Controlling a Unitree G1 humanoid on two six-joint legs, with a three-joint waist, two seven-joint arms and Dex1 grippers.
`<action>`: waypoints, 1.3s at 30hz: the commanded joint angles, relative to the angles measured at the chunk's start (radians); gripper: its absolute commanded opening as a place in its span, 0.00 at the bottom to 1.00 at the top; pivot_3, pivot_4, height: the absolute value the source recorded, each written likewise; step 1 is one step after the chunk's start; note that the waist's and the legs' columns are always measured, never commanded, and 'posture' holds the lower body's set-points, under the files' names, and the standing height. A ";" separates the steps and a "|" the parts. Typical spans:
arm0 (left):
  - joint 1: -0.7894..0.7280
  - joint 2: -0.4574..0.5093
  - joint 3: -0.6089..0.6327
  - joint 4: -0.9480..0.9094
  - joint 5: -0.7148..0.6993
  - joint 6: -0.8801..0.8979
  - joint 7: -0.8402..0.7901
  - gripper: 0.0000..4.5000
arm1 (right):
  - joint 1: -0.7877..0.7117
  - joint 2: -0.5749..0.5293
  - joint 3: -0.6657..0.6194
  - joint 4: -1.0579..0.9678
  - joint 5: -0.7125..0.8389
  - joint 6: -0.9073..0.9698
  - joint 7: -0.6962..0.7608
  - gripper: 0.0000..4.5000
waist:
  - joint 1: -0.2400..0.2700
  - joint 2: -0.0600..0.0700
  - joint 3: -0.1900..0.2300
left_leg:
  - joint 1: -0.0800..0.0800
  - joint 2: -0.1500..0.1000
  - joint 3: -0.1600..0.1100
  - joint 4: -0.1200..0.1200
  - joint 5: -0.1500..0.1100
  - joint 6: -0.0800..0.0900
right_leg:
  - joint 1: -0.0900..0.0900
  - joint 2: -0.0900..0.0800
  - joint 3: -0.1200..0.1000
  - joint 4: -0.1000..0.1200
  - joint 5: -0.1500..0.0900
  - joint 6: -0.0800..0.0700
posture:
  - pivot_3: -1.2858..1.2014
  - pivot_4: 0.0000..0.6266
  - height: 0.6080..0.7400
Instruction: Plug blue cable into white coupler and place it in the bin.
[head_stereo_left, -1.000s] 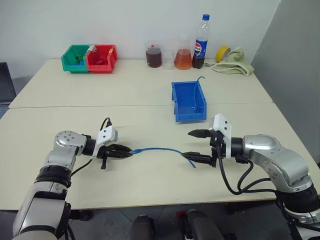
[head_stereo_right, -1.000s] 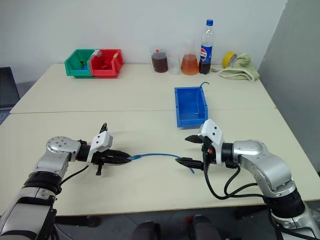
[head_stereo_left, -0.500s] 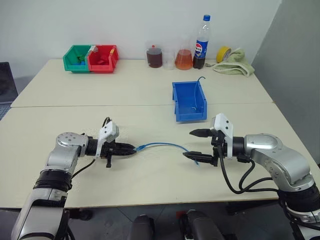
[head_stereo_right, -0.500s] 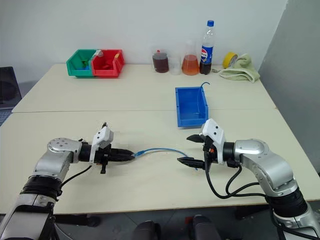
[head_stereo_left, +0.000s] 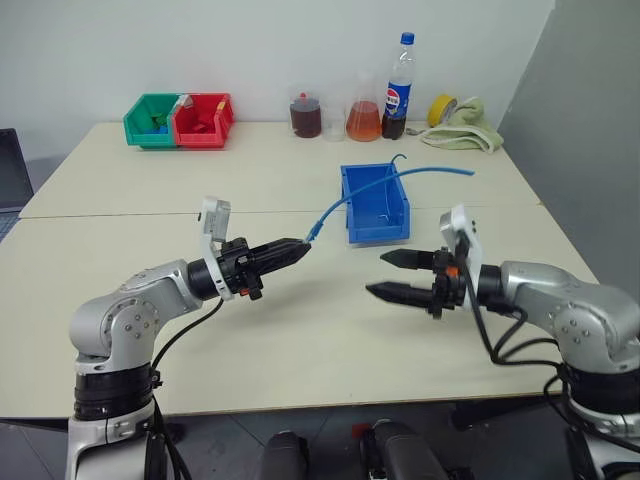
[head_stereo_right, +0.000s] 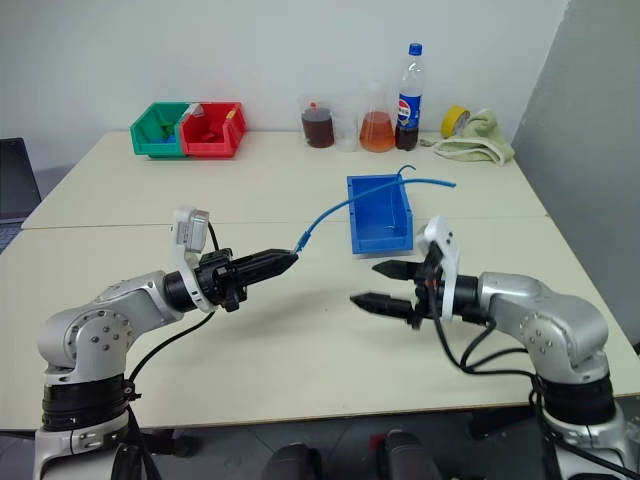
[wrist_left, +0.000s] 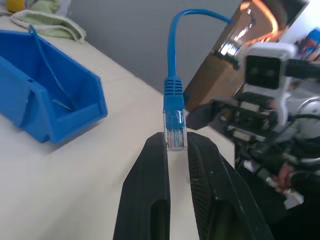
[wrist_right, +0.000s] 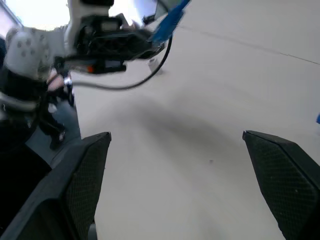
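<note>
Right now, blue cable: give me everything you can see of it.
The blue cable is a thin, flexible light-blue network cord, plastic-jacketed by the look of it. Its near end carries a clear plug with a ribbed blue boot, pinched between the shut fingers of the left end effector. From there the cord rises off the table, arcs up and to the right above the blue bin, and its far end hangs free in the air. Nothing else touches it; no coupler is on it.
</note>
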 joint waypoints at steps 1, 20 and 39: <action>-0.012 -0.067 0.055 -0.044 -0.151 0.048 0.130 0.05 | -0.095 0.052 -0.129 0.116 0.176 0.119 -0.094 1.00 | 0.002 0.000 0.000 | 0.000 0.000 0.000 0.000 0.000 0.000 | 0.000 0.000 0.000 0.000 0.000 0.000 | 0.52 0.24 1.00; -0.024 -0.120 0.006 -0.036 -0.467 0.073 0.356 0.05 | -0.267 0.069 -0.085 0.348 0.338 0.254 -0.072 1.00 | 0.001 0.000 0.000 | -0.004 -0.001 -0.001 -0.001 0.000 0.000 | -0.001 0.000 -0.001 -0.004 0.000 0.000 | 0.52 0.24 1.00; 0.011 -0.067 -0.055 -0.059 -0.545 0.050 0.377 0.05 | -0.345 0.025 -0.005 0.449 0.229 0.197 0.089 0.92 | 0.002 0.000 0.000 | -0.007 -0.002 -0.002 -0.003 0.000 0.000 | -0.002 0.000 -0.001 -0.007 0.000 0.000 | 0.52 0.24 1.00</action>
